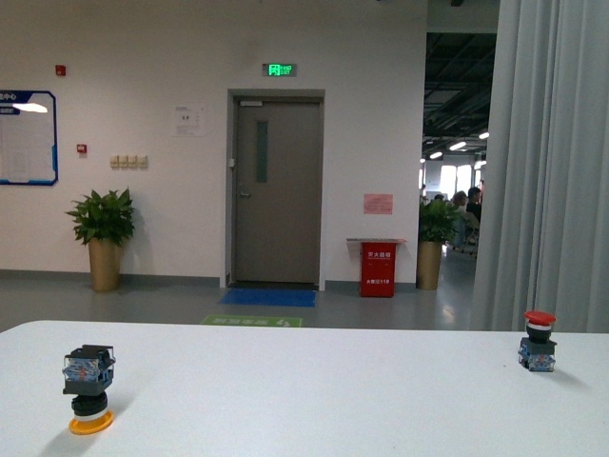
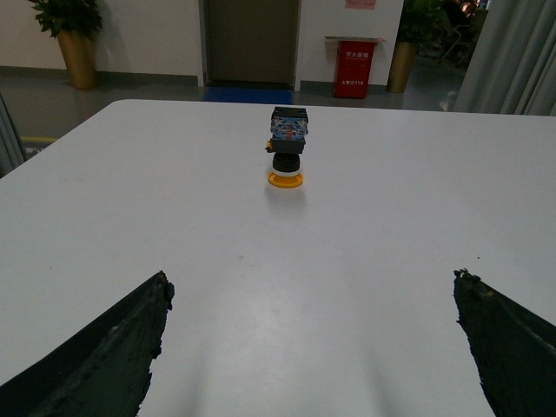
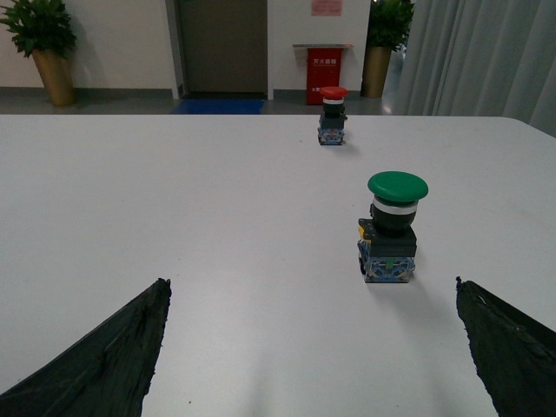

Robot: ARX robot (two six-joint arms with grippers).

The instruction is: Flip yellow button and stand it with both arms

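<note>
The yellow button stands upside down on its yellow cap at the front left of the white table, bluish block on top. It also shows in the left wrist view, well ahead of my left gripper, which is open and empty with its black fingertips wide apart above the table. My right gripper is open and empty too. Neither arm shows in the front view.
A red-capped switch stands upright at the table's right, also in the right wrist view. A green-capped switch stands upright just ahead of the right gripper. Beyond the table's far edge are floor, a door and a grey curtain.
</note>
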